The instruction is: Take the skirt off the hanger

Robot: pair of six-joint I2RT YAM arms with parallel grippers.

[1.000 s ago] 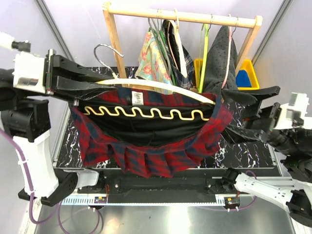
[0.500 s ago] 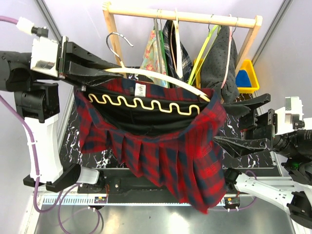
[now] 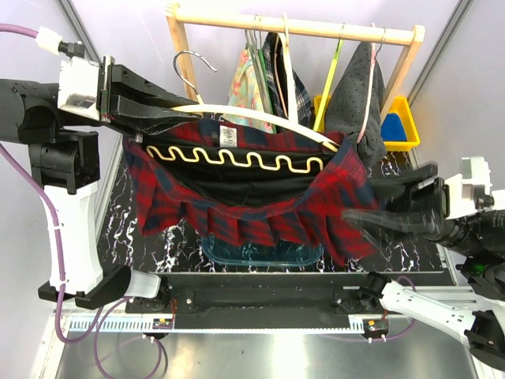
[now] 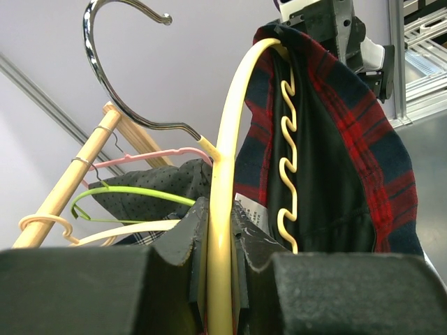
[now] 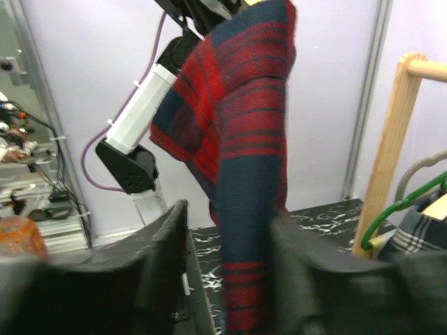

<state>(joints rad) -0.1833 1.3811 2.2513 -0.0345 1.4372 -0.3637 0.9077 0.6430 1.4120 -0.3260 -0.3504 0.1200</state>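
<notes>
The left gripper (image 3: 183,113) pinches the cream hanger's (image 3: 260,122) left end, the red plaid skirt (image 3: 260,221) draped from it above the table (image 3: 410,253) — the right gripper (image 3: 369,204), fingers spread, at its right edge.

Overhead view and both wrist close-ups share the skirt (image 3: 260,225).

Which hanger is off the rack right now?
The cream hanger carrying the red plaid skirt: the left gripper clamps it in its jaws, while the green hanger and pink hanger hang from the wooden rail.
</notes>
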